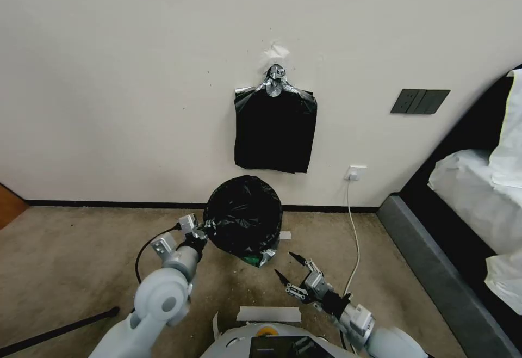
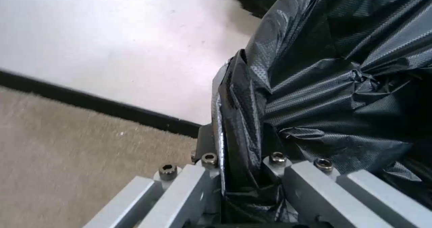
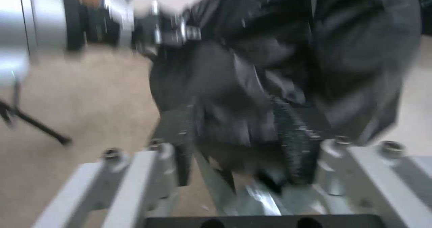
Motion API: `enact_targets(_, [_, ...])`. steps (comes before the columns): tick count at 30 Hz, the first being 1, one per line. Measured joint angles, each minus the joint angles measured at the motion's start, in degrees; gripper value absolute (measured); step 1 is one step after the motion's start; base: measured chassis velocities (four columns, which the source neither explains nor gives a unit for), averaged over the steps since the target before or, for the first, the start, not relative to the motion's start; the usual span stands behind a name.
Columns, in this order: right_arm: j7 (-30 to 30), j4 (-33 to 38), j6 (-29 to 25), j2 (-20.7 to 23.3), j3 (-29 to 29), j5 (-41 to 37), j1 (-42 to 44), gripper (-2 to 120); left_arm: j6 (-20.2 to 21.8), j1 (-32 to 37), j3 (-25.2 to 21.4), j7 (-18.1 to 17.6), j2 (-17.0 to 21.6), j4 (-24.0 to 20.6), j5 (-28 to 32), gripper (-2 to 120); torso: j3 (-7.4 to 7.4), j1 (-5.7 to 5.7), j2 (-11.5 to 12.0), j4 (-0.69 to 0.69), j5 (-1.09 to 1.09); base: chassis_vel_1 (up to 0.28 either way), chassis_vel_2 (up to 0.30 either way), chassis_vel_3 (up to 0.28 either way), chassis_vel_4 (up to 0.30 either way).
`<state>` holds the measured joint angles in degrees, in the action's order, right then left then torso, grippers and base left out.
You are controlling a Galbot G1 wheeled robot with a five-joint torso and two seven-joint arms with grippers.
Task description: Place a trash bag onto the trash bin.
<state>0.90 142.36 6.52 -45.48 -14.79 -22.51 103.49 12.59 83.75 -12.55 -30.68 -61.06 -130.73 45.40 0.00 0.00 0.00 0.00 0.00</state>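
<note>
Both arms are pale grey-white with rounded joint housings and darker black bands near the wrists. The left gripper [image 1: 202, 231], at centre-left of the head view, sits on boxy silver blocks, with a black cable [image 1: 145, 249] looping off the wrist beside it. The right gripper [image 1: 291, 268], lower right of centre, has slim black pointed fingers [image 1: 297, 258] on silver linkages. Up close, the grey finger bars carry hex-socket screws [image 2: 168, 168]. The torso top [image 1: 272, 341], at bottom centre, is white with an orange spot and a dark panel.

Trash bin [image 1: 260, 260] mostly hidden under trash bag [image 1: 243, 214].
</note>
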Motion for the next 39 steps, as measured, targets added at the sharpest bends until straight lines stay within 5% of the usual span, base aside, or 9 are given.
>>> enact_targets(9, [-10.5, -0.7, 15.7, -0.2, 6.9, -14.6, -16.8, 2, -0.9, -0.4, 5.7, 2.4, -0.4, 1.3, -11.9, 2, 0.0, 0.0, 0.0, 0.0, 0.0, 0.0, 0.0, 0.0, 0.0])
enact_targets(14, [-21.3, -3.1, 23.8, -2.1, 13.2, -28.3, -27.1, 0, -0.9, -0.1, 7.3, 2.8, -1.1, 2.0, -13.7, 2, 0.0, 0.0, 0.0, 0.0, -0.01, 0.0, 0.0, 0.0, 0.0])
enact_targets(22, [-29.1, -8.4, 28.1, -5.6, 21.8, -34.8, -38.9, 0, -0.9, -0.4, 7.9, 2.9, -1.5, 2.5, -14.7, 2, 0.0, 0.0, 0.0, 0.0, -0.01, 0.0, 0.0, 0.0, 0.0])
enact_targets(39, [-38.7, -20.4, 30.5, -10.3, 32.8, -35.1, -50.8, 0, -0.9, 0.3, 8.4, 3.5, -2.1, 2.4, -16.5, 2, 0.0, 0.0, 0.0, 0.0, -0.01, 0.0, 0.0, 0.0, 0.0])
